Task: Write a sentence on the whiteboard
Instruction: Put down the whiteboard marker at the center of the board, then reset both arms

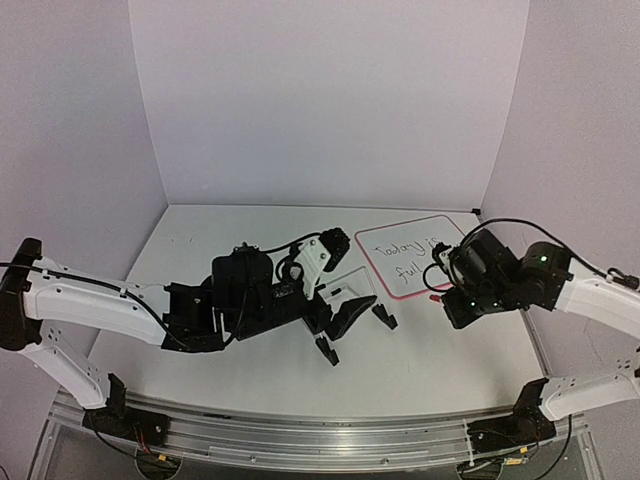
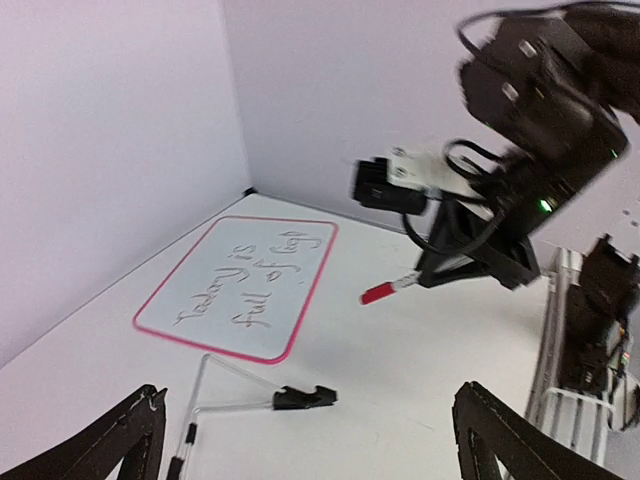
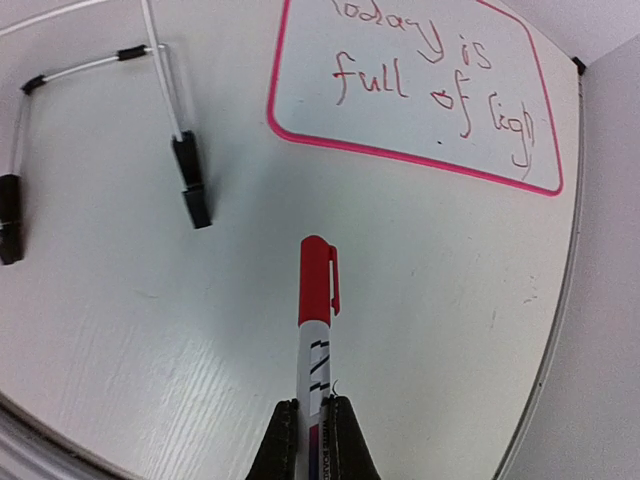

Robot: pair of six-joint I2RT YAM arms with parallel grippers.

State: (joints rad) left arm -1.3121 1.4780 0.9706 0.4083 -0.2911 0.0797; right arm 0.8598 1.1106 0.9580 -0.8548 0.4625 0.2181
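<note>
from the top view i have the whiteboard [image 2: 268, 335] lying flat on the counter [image 1: 430, 370], at about 1 o'clock from the middle, near the back wall. its thin pink-red frame is whole all round. the sentence [image 2: 240, 285] runs across it in two lines of thin marker hand: "today is" above, "full of" below, then one more word that i cannot read for sure.

the right gripper [image 3: 312, 430] is clenched on a whiteboard marker [image 3: 317, 300], holding the white barrel low down, with the red cap on and pointing towards 12 o'clock in the right wrist view. the cap tip sits off the board, near its frame but apart from it, on the side below the second line. in the top view that puts the marker at the board's 5 o'clock corner. i cannot tell whether the cap touches the counter.

the left gripper [image 2: 312, 392] is released, its two black fingers spread wide at the bottom corners of the left wrist view and nothing pinched between them. a wire stand [image 3: 190, 178] with black feet lies on the counter just beside the board, at about 7 o'clock from it in the top view. one of its feet shows between the spread fingers.
</note>
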